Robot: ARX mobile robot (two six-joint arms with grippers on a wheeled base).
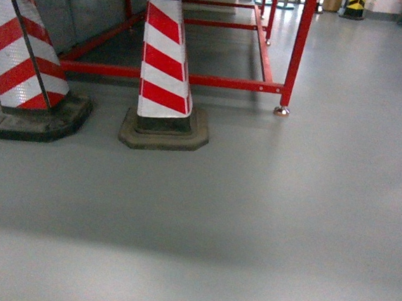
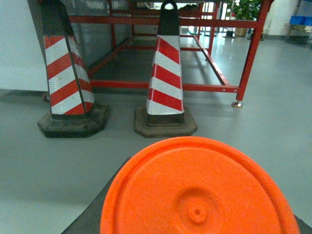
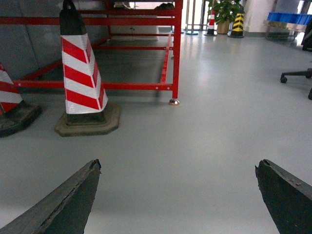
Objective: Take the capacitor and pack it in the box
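A large round orange face, the end of the capacitor [image 2: 185, 185], fills the lower part of the left wrist view. My left gripper [image 2: 212, 192] is shut on it. One dark finger [image 2: 95, 209] shows at its left edge, and the other is almost wholly hidden behind it. In the right wrist view my right gripper [image 3: 178, 168] stands wide open over bare grey floor, nothing between its dark fingertips [image 3: 83, 187]. The box is out of view. Neither gripper shows in the head view.
Two red-and-white striped cones [image 1: 164, 70] [image 1: 22, 57] on black bases stand on the floor in front of a red metal frame [image 1: 297, 53]. An office chair base [image 3: 297, 75] and a blue bin [image 3: 290, 17] lie far right. Grey floor [image 1: 250, 232] stretches ahead.
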